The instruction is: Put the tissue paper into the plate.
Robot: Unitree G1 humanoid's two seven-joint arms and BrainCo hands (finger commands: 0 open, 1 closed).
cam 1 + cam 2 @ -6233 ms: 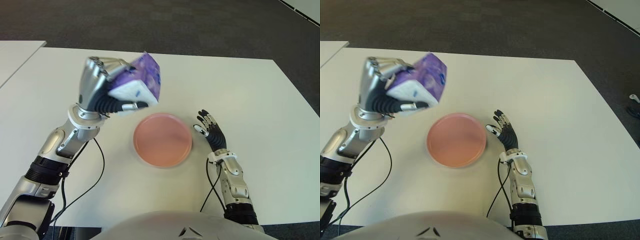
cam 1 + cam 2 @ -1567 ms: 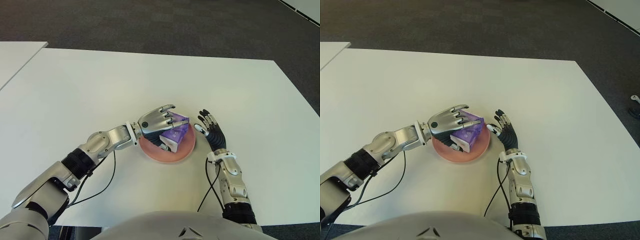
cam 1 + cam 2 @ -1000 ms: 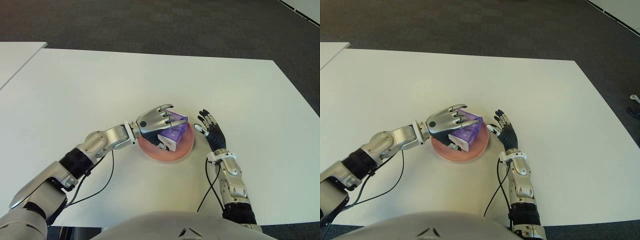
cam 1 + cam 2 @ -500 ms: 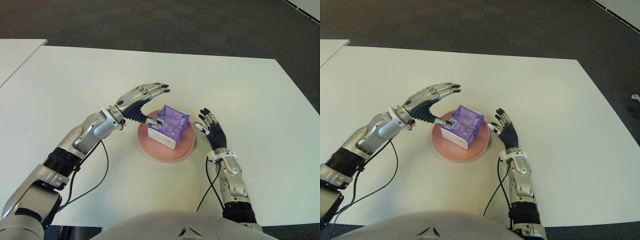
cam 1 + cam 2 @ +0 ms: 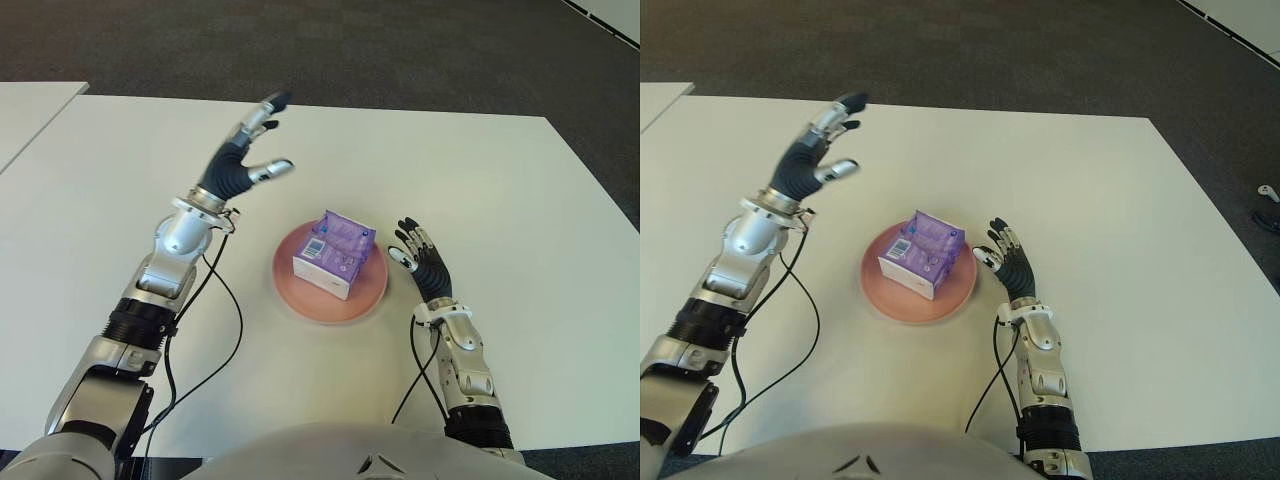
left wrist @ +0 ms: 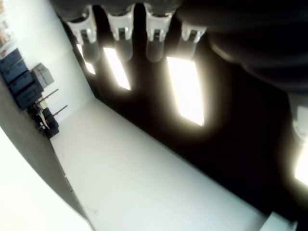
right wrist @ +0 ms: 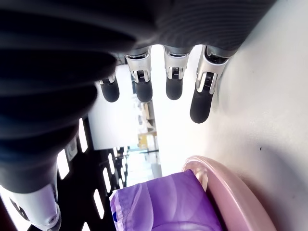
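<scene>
Bare table [image 5: 120, 180] all around, plate [image 5: 300, 300] with tissue box [image 5: 335, 252] in the middle, right hand [image 5: 420, 262] just beside it, left hand [image 5: 240, 160] up high.

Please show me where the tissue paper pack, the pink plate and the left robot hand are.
tissue paper pack [image 5: 336, 252], left eye view, purple top face.
pink plate [image 5: 300, 298], left eye view, bare near-left rim.
left robot hand [image 5: 236, 166], left eye view, palm, fingers spread.

Purple tissue paper pack [image 5: 335, 253] lies in the pink plate [image 5: 300, 300].
</scene>
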